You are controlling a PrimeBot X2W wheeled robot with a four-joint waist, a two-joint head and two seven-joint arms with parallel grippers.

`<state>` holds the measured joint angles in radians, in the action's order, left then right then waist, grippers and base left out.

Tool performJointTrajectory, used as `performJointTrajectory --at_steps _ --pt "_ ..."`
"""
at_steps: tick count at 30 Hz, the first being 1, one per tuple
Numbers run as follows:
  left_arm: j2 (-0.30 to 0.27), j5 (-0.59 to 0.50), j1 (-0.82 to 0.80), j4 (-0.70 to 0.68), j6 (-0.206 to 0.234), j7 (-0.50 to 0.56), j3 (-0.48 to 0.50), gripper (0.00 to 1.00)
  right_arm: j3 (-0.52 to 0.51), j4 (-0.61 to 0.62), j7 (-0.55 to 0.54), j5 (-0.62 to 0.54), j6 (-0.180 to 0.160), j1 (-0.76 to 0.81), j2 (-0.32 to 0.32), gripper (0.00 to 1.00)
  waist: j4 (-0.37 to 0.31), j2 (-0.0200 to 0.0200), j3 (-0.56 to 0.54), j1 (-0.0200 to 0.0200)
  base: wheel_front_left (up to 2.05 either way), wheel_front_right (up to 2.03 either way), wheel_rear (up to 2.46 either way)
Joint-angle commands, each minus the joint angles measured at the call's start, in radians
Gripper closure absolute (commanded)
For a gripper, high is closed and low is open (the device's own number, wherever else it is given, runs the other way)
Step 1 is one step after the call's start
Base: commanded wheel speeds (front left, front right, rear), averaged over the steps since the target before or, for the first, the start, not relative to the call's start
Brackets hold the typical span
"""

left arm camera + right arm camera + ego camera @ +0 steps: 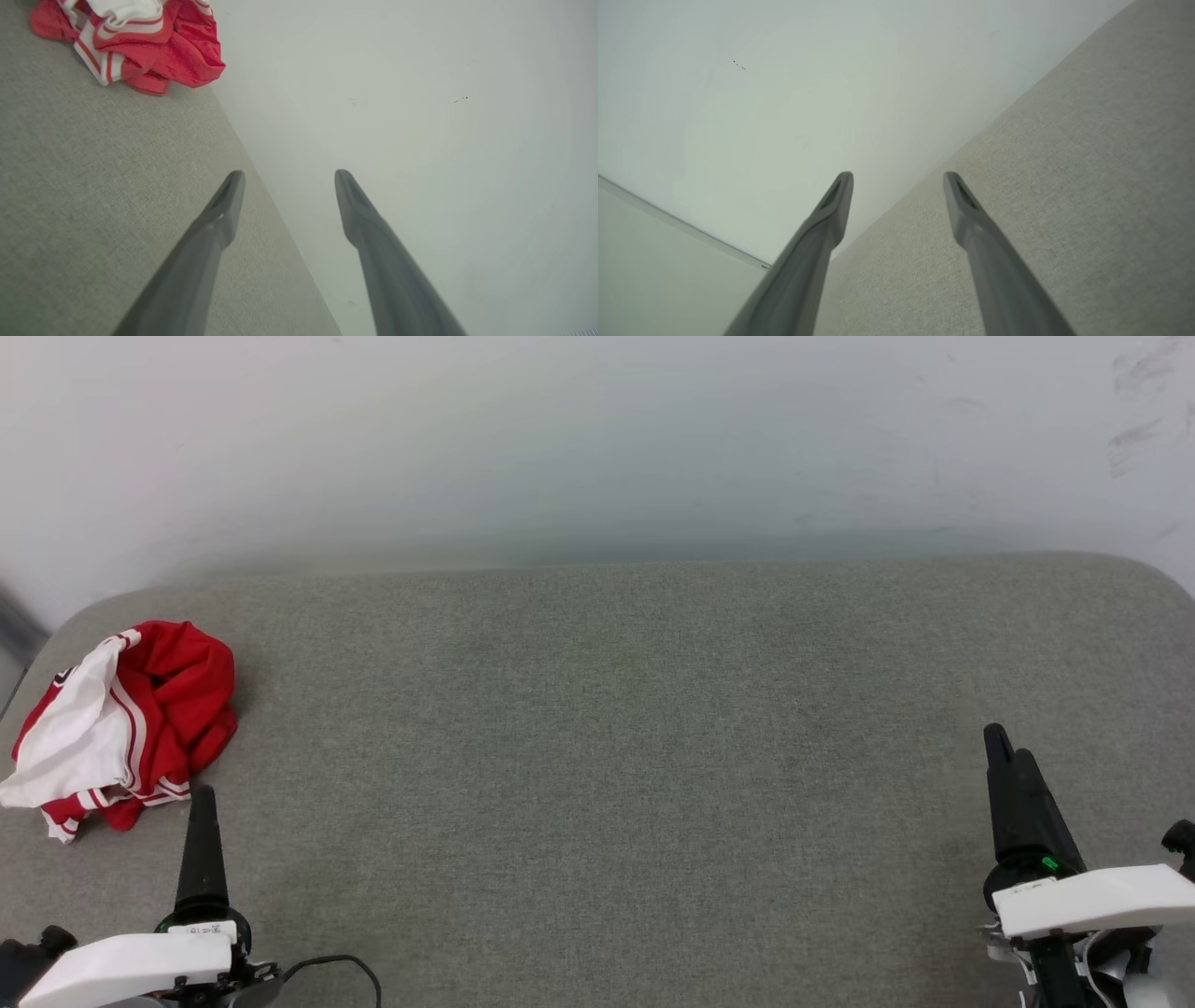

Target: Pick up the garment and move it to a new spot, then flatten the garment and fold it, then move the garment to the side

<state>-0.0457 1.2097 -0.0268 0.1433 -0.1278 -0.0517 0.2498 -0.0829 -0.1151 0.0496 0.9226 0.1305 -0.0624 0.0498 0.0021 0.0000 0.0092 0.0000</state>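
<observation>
The garment (131,723), red with white panels and striped trim, lies crumpled in a heap at the far left of the grey fabric surface (607,756). In the left wrist view the garment (140,42) sits at the top left, well ahead of the fingers. My left gripper (201,798) stands just below and to the right of the heap, apart from it, and its jaws are open (289,179) with nothing between them. My right gripper (1008,756) hovers at the lower right, far from the garment, also open (899,179) and empty.
A pale wall (597,439) rises behind the surface's back edge. The surface's corners are rounded at back left and back right. A dark cable (336,966) loops beside the left wrist at the bottom edge.
</observation>
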Motion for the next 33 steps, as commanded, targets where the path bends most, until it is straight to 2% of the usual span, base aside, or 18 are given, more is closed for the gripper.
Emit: performJointTrajectory --at_steps 1,7,10,14,21,33 --pt "-0.004 -0.042 -0.012 -0.029 0.001 -0.011 0.016 0.0 0.013 0.037 0.011 -0.067 0.0 -0.026 0.001 0.0 0.0 0.0 0.001 0.0 0.0 0.0 0.0" --pt "-0.004 -0.186 -0.001 -0.109 0.016 -0.031 -0.009 0.0 0.042 0.086 0.032 -0.239 0.0 -0.027 0.001 0.0 0.0 0.0 0.005 0.0 0.0 0.0 0.0" --pt "-0.004 -0.261 0.017 -0.135 0.036 -0.041 -0.053 0.0 0.052 0.104 0.042 -0.314 0.0 -0.028 0.001 0.0 -0.001 0.0 0.006 0.0 0.0 0.0 0.0" --pt "-0.004 -0.342 0.032 -0.179 0.039 -0.053 -0.101 0.0 0.061 0.123 0.054 -0.408 0.0 -0.025 0.001 0.0 -0.002 0.0 0.007 0.0 0.0 0.0 0.0" --pt "-0.004 -0.519 0.054 -0.2 0.045 -0.074 -0.188 0.0 0.071 0.146 0.075 -0.537 0.0 -0.025 0.001 0.0 -0.003 0.0 0.01 0.0 0.0 0.0 0.0" --pt "-0.009 -0.76 0.061 -0.19 0.101 -0.104 -0.287 0.0 0.081 0.139 0.105 -0.715 0.0 -0.016 0.001 0.0 -0.006 0.0 0.015 0.0 0.0 0.0 0.0"
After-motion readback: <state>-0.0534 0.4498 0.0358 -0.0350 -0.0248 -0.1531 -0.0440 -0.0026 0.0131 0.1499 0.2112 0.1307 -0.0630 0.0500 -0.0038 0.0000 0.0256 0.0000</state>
